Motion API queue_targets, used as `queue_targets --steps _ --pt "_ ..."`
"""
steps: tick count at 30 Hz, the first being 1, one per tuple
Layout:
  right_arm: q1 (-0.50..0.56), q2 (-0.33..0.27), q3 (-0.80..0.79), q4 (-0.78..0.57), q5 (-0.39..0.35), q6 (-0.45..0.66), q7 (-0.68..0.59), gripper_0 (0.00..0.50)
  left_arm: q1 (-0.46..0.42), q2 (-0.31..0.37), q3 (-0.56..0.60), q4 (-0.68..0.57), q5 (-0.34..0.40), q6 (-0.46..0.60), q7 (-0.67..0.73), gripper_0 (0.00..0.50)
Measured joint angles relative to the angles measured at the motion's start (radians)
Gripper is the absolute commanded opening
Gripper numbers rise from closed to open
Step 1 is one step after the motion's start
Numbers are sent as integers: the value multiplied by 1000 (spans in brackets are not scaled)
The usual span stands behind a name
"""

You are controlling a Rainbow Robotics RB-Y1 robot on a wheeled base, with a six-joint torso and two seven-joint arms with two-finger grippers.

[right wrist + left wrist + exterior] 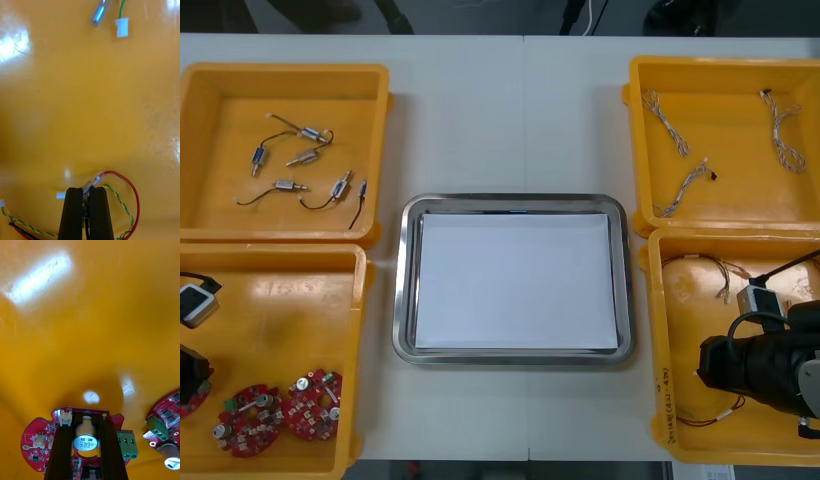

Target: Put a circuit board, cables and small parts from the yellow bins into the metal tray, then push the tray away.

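Nothing delivered yet: the shiny metal tray with white inside (pixel 405 300) holds nothing and hasn't been pushed. Left gripper (pixel 86 420) clamps a round red circuit board (pixel 35 435) by its silver cylinder (pixel 85 437), in the near-left yellow bin (pixel 280 290). Right gripper (pixel 86 190), fingers nearly together, pinches the red and yellow cable (pixel 116 173) on the floor of the near-right yellow bin (pixel 658 400). Front view can't resolve either grip; the wrist views confirm both. Small metal parts (pixel 305 160) untouched in the far-left bin.
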Motion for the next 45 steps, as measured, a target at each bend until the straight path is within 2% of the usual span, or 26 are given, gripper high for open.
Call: queue_targets --steps 10,16,26,34,36,37,38,39,40,45 --pt "-31 -13 -17 1 -12 7 0 0 -132 -3 -62 3 8 21 0 0" --pt "-55 -45 -59 2 -23 7 0 0 -194 -7 -124 29 -6 20 1 0" --pt "-73 -109 -86 2 -24 -6 0 0 -206 -13 -166 103 -16 -49 9 0" --pt "-79 -117 -86 2 -3 -8 0 0 -207 -13 -167 103 -16 -50 9 5" --pt "-83 -117 -86 2 11 -10 0 0 -207 -13 -167 103 -16 -50 9 151" --pt "-85 -117 -86 2 16 -10 0 0 -207 -13 -167 103 -16 -50 9 310" --pt "-87 -117 -86 2 21 -10 0 0 -207 -13 -167 103 -16 -49 9 429" --pt "-89 -117 -86 2 24 -11 0 0 -208 -13 -167 103 -14 -46 10 482" --pt "-91 -117 -86 2 28 -11 0 0 -208 -13 -166 102 -13 -39 10 500" --pt "-102 -117 -86 2 33 -11 0 0 -209 -13 -148 82 -4 51 10 500"
